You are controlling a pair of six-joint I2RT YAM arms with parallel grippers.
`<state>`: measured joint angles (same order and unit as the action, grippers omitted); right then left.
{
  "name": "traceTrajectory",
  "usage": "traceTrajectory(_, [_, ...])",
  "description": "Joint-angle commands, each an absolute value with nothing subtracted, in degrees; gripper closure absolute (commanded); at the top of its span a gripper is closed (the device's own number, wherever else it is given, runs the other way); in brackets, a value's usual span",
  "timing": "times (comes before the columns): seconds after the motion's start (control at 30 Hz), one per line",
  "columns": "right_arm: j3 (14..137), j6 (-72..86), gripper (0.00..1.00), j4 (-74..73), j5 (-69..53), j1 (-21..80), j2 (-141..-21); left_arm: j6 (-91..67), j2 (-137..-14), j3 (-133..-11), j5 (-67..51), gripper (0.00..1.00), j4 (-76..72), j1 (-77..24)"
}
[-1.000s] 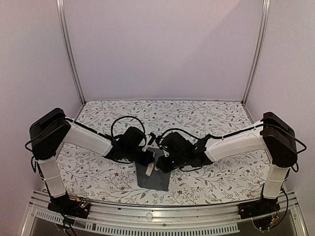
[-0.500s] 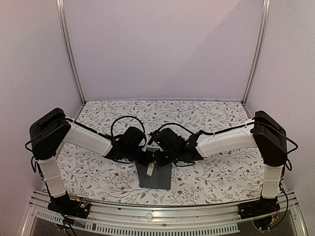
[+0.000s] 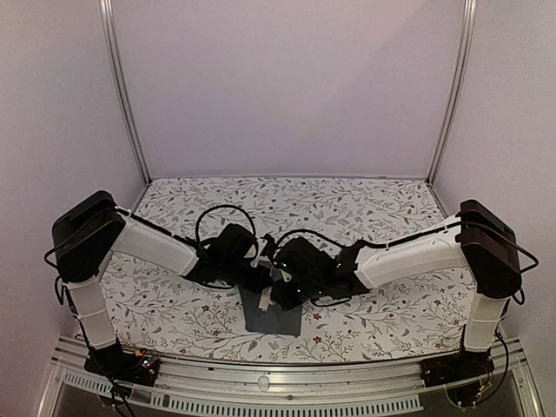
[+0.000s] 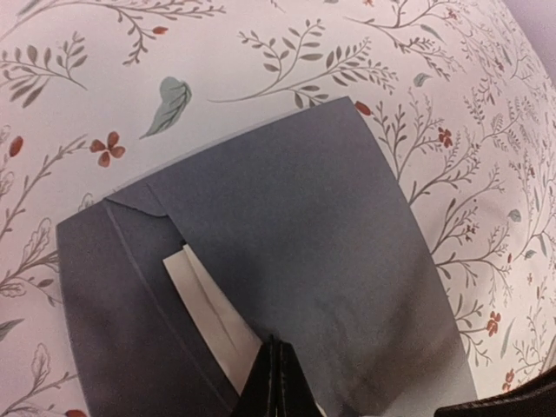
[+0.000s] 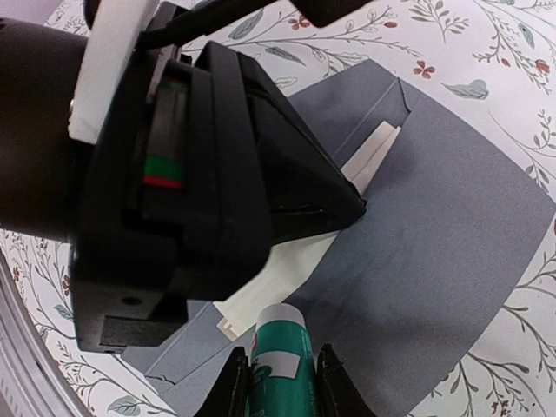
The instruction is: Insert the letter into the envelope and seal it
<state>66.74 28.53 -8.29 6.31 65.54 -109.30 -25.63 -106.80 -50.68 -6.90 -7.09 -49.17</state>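
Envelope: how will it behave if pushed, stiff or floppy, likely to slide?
Probably light and floppy: the envelope lies thin and flat, like plain paper. It may slide on the tablecloth, though the shut left gripper resting on it likely pins it.

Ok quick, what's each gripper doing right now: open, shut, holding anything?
Left gripper: shut, tips at the dark slate-grey paper envelope, nothing visibly held.
Right gripper: shut on the small teal-and-white tube.
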Motion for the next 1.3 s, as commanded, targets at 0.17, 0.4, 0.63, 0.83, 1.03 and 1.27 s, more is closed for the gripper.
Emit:
traceTrajectory(0.17, [74.6,29.5,1.00,-19.2,18.9,65.9,-113.3,-26.0,-102.1,-46.5,-8.4,1.00,-12.1,-48.4])
traceTrajectory(0.4, [74.8,30.1,1.00,-19.4,17.8,65.9,-115.0,-25.7,-97.2,-43.1,-6.7,1.00,-13.2,-48.4])
traceTrajectory(0.63, [74.8,30.0,1.00,-19.1,17.7,65.8,-114.8,-26.1,-104.7,-48.0,-5.2,1.00,-9.8,-48.2])
traceTrajectory(0.83, [75.2,30.1,1.00,-19.3,18.5,65.8,-115.3,-26.9,-108.2,-50.7,-0.2,1.00,-5.9,-48.2])
traceTrajectory(1.03, [75.8,30.0,1.00,-19.3,18.7,65.8,-116.1,-26.7,-108.4,-50.7,2.2,1.00,-4.9,-48.2])
traceTrajectory(1.27, [77.7,29.9,1.00,-18.8,20.1,64.2,-118.5,-26.1,-110.8,-52.1,0.4,1.00,-5.5,-48.2])
